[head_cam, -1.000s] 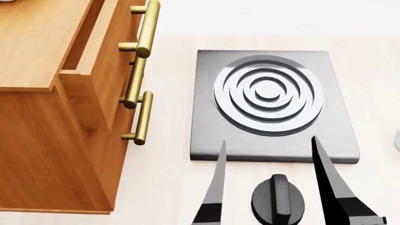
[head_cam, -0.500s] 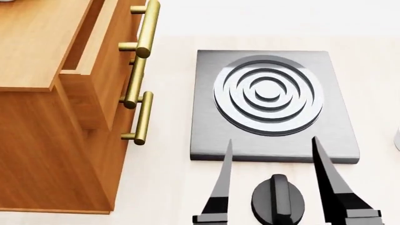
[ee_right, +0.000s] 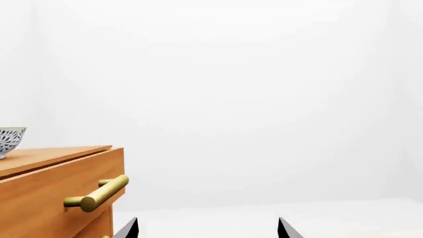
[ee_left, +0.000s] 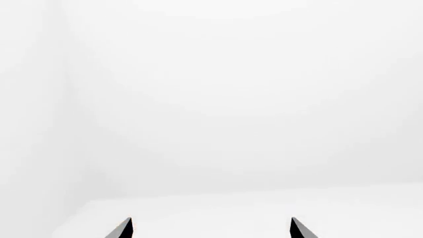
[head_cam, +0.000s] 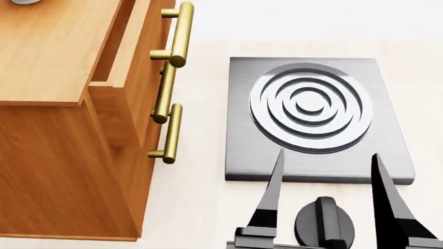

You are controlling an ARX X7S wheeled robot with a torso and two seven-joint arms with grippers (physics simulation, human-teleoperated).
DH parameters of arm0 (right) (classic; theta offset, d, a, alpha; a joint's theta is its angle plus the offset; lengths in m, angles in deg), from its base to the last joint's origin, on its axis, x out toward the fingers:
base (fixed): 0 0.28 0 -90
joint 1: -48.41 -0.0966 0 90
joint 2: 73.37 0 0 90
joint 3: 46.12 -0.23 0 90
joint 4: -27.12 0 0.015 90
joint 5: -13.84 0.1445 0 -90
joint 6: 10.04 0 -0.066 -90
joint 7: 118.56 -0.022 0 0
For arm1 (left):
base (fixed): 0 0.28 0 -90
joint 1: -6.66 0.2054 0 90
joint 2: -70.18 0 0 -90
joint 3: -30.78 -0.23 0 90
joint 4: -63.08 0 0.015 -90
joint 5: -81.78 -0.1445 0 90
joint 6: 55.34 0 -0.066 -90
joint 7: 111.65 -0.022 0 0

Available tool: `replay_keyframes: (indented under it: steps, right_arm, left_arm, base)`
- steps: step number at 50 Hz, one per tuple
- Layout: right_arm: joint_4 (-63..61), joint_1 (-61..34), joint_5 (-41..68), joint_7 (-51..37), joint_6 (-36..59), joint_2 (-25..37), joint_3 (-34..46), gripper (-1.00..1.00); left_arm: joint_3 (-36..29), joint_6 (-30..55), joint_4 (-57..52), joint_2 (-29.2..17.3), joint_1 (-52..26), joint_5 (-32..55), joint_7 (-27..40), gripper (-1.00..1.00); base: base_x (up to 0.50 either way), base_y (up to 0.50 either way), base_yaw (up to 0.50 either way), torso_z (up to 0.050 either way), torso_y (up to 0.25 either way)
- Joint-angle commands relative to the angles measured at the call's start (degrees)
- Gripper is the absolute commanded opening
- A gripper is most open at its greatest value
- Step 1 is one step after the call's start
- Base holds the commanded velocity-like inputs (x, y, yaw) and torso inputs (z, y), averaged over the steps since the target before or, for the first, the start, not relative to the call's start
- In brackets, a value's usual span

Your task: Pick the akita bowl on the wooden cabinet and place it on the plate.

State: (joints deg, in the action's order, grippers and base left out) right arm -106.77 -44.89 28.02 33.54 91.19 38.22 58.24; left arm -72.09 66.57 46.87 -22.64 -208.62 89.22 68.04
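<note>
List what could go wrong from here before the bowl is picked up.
1. The akita bowl sits at the edge of the wooden cabinet top and is barely in view, so a reach may misjudge it.
2. The open gripper hovers over the stove and knob; moving toward the cabinet it may clip the protruding brass handles.

right gripper (head_cam: 329, 171) | jaws: black, long, tapering to points
</note>
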Motion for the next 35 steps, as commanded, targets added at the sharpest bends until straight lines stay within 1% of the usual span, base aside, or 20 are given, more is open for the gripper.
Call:
replay_keyframes:
  steps: [1, 2, 3, 4, 5, 6, 7, 8, 9, 12, 13, 17, 22, 28, 35]
  right_arm:
    - [0.06, 0.21, 0.66, -0.65, -0.62, -0.3, -0.49, 1.0]
    - [0.02, 0.3, 0.77, -0.62, -0.73, -0.27, -0.54, 1.0]
    - [0.09, 0.31, 0.8, -0.64, -0.76, -0.24, -0.58, 1.0]
    - [0.13, 0.31, 0.89, -0.63, -0.81, -0.25, -0.59, 1.0]
    - [0.27, 0.37, 0.44, -0.5, -0.96, -0.17, -0.21, 1.0]
    - [0.39, 0.37, 0.57, -0.43, -1.07, -0.18, -0.19, 1.0]
    - [0.64, 0.38, 0.57, -0.37, -1.21, -0.19, -0.15, 1.0]
    - [0.69, 0.41, 0.61, -0.34, -1.3, -0.17, -0.14, 1.0]
    - [0.69, 0.41, 0.62, -0.31, -1.31, -0.09, -0.15, 1.0]
    - [0.84, 0.39, 0.82, -0.29, -1.45, -0.07, -0.2, 1.0]
    - [1.0, 0.43, 0.62, -0.29, -1.49, -0.06, -0.06, 1.0]
    - [0.66, 0.5, 0.61, -0.36, -1.38, 0.03, 0.07, 1.0]
    - [0.82, 0.32, 0.28, -0.35, -1.33, 0.09, 0.45, 1.0]
    - [1.62, 0.31, 0.35, -0.3, -1.75, 0.08, 0.5, 1.0]
    - [1.63, 0.67, 1.53, -0.41, -2.37, 0.4, -0.65, 1.0]
  left_arm:
    - [2.68, 1.04, 1.17, -0.21, -1.15, -4.25, -2.07, 1.0]
    - [2.55, 1.9, 1.17, -0.15, -1.24, -4.39, -3.41, 1.0]
    - [1.82, 4.73, 1.18, 0.07, -1.36, -5.23, -3.4, 1.0]
    - [1.48, 8.45, 1.18, 0.22, -1.51, -5.4, -5.34, 1.0]
    - [1.27, 11.89, 1.19, 0.24, -1.78, -6.06, -3.84, 1.0]
    - [1.85, 11.67, 1.19, 0.15, -1.86, -5.91, -3.29, 1.0]
    - [0.29, 13.51, 1.19, 0.27, -1.96, -6.98, -4.86, 1.0]
    - [-0.23, 13.9, 1.19, 0.3, -1.97, -7.29, -5.46, 1.0]
    - [-0.6, 16.43, 1.19, 0.15, -2.52, -7.27, -7.17, 1.0]
    - [-0.04, 21.38, 1.19, -0.48, -3.85, -7.01, -7.08, 1.0]
    - [1.34, 23.09, 1.19, -0.82, -4.35, -6.25, -6.76, 1.0]
    - [3.44, 26.15, 1.19, -1.36, -4.89, -6.08, -5.99, 1.0]
    - [3.26, 28.64, 1.19, -1.52, -4.98, -6.92, -7.24, 1.0]
    - [0.09, 33.22, 1.2, -1.42, -5.0, -8.15, -10.07, 1.0]
    - [-3.14, 37.34, 1.2, -1.33, -5.72, -8.08, -11.38, 1.0]
  base:
    - [0.0, 0.0, 0.0, 0.0, 0.0]
    - [0.0, 0.0, 0.0, 0.0, 0.0]
    - [0.0, 0.0, 0.0, 0.0, 0.0]
    - [0.0, 0.0, 0.0, 0.0, 0.0]
    - [0.0, 0.0, 0.0, 0.0, 0.0]
    - [0.0, 0.0, 0.0, 0.0, 0.0]
    - [0.0, 0.0, 0.0, 0.0, 0.0]
    - [0.0, 0.0, 0.0, 0.0, 0.0]
    - [0.0, 0.0, 0.0, 0.0, 0.0]
    - [0.0, 0.0, 0.0, 0.0, 0.0]
    - [0.0, 0.0, 0.0, 0.0, 0.0]
    - [0.0, 0.0, 0.0, 0.0, 0.0]
    - [0.0, 0.0, 0.0, 0.0, 0.0]
    - [0.0, 0.0, 0.0, 0.0, 0.0]
    - [0.0, 0.0, 0.0, 0.0, 0.0]
